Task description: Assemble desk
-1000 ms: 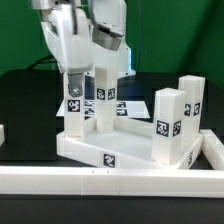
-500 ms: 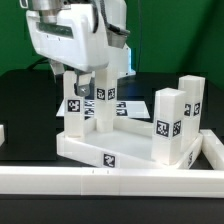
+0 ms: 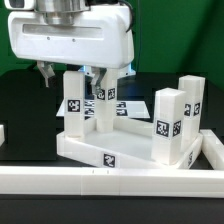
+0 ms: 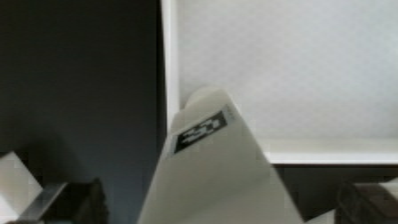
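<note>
The desk sits upturned against the rail (image 3: 60,180) at the near edge, its tabletop (image 3: 95,150) carrying all four legs upright in the corner sockets, and the gripper (image 3: 72,72) hangs spread and empty above the front-left leg (image 3: 74,102), fingers (image 3: 47,72) either side of its top and gripping nothing. The step in hand looks like seating or tightening that leg, so the next move would call for a straight descent and a firm close. The wrist view alone shows the leg (image 4: 210,165) centred between the fingertips (image 4: 54,200); only the exterior view shows the other three.

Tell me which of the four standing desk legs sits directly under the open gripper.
The front leg on the exterior view's left: the gripper hangs open right above its top. The other three legs stand clear of the fingers, two far on the exterior view's right.
</note>
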You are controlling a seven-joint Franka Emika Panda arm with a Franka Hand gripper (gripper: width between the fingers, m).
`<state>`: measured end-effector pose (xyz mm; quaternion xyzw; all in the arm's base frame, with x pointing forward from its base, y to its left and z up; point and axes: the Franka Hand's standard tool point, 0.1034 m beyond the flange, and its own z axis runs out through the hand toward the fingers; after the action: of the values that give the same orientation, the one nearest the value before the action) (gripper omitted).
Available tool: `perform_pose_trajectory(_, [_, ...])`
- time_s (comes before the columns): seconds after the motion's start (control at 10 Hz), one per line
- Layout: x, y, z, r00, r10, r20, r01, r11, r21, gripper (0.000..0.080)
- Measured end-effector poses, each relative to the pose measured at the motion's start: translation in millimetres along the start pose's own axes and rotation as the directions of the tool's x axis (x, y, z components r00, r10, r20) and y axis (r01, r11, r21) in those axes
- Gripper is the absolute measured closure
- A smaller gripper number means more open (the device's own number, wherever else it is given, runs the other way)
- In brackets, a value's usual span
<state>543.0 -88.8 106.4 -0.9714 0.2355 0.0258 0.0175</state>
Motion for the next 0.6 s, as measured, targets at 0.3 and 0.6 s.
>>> perform_pose_trajectory(0.3, [-1.2,-3.1,-1.1,0.967,-0.255,0.003,0.255,0.967,-0.02,0.015])
perform_pose_trajectory(0.6, [-1.6,-5.4,0.2,0.915,-0.404,0.003,0.404,0.914,-0.03,0.018])
